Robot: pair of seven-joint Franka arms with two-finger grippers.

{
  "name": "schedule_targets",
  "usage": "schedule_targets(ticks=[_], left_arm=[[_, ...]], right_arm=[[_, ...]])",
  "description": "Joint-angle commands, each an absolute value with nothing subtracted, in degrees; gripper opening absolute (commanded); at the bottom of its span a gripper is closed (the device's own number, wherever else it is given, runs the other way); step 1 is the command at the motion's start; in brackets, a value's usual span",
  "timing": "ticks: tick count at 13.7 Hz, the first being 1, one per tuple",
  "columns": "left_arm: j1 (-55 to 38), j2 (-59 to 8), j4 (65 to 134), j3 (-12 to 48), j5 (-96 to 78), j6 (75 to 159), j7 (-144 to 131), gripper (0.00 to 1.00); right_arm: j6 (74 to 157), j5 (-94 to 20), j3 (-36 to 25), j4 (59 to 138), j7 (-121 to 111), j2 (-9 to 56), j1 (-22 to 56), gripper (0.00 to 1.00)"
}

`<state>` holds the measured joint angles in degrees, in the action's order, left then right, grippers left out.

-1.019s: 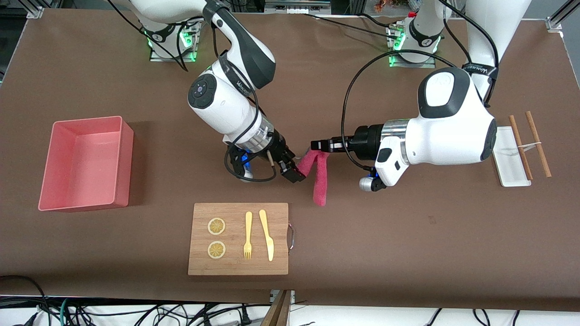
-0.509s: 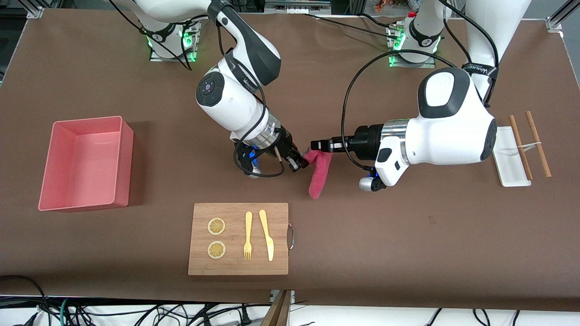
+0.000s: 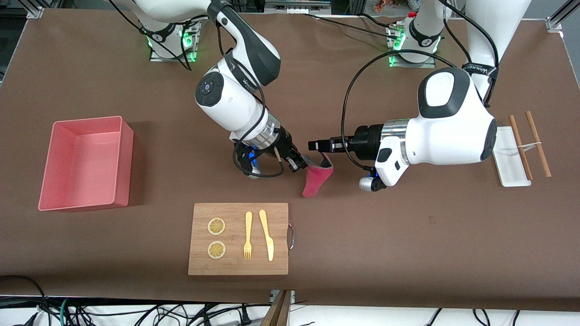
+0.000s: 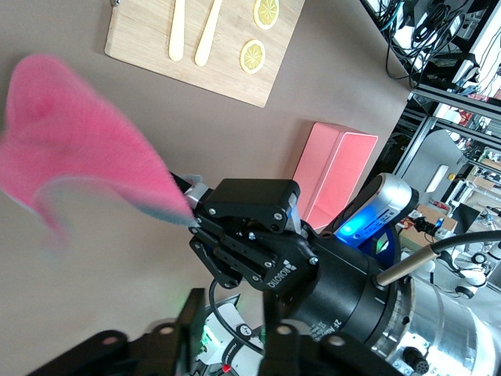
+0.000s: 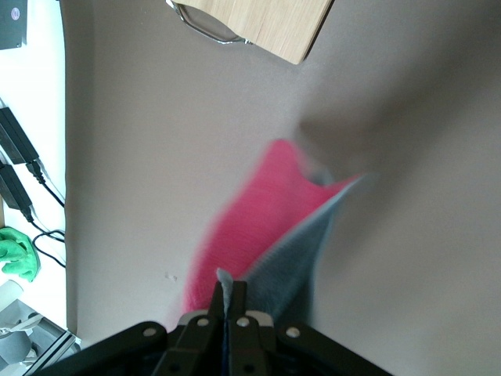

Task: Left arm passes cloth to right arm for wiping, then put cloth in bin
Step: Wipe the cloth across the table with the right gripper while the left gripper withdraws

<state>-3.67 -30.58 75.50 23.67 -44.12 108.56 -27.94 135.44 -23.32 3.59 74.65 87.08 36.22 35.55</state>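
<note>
The raspberry-pink cloth [image 3: 316,179] hangs from my right gripper [image 3: 302,163] over the middle of the table. The right gripper is shut on the cloth's edge; in the right wrist view its jaws [image 5: 227,296] pinch a thin fold and the cloth [image 5: 252,227] trails away from them. My left gripper [image 3: 312,146] is open and empty, just above the cloth's upper corner. In the left wrist view my left gripper [image 4: 230,291] holds nothing, and the cloth [image 4: 78,149] hangs from the right gripper's fingers [image 4: 197,205]. The salmon-pink bin [image 3: 59,199] stands empty toward the right arm's end of the table.
A wooden cutting board [image 3: 281,240] with two lemon slices, a fork and a knife lies nearer the front camera than the cloth. A small white tray [image 3: 514,174] and two brown sticks [image 3: 538,144] lie toward the left arm's end.
My right gripper moved in and shut on the cloth. My left gripper let go of it. The cloth now sags lower, hanging from the right gripper alone.
</note>
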Motion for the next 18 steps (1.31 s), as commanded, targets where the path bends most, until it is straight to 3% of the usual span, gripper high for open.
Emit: schedule_targets(ticks=[1,4,7,10,18], left_arm=[[-3.78,-30.5,74.97,23.55,-44.38,108.72,-28.3,1.0],[-3.69,-30.5,74.97,23.38,-44.21,108.63,-28.3,1.0],[-3.87,-29.19,74.97,24.17,-33.27,108.37,-28.21,1.0],[-3.6,-27.16,75.06,23.73,-24.81,103.99,-28.04,1.0],[5.17,-21.19,75.06,23.47,-0.91,90.18,-7.67,1.0]], right_arm=[[134.74,-24.08,3.61,74.88,83.96,35.68,34.9,0.0],[127.3,-23.73,3.34,74.97,73.78,35.51,32.62,0.0],[115.62,-23.64,3.25,74.97,57.09,34.72,29.71,0.0],[107.24,-22.16,2.9,75.23,54.41,34.19,29.53,0.0],[106.35,-17.69,3.16,78.31,53.1,40.07,32.88,0.0]])
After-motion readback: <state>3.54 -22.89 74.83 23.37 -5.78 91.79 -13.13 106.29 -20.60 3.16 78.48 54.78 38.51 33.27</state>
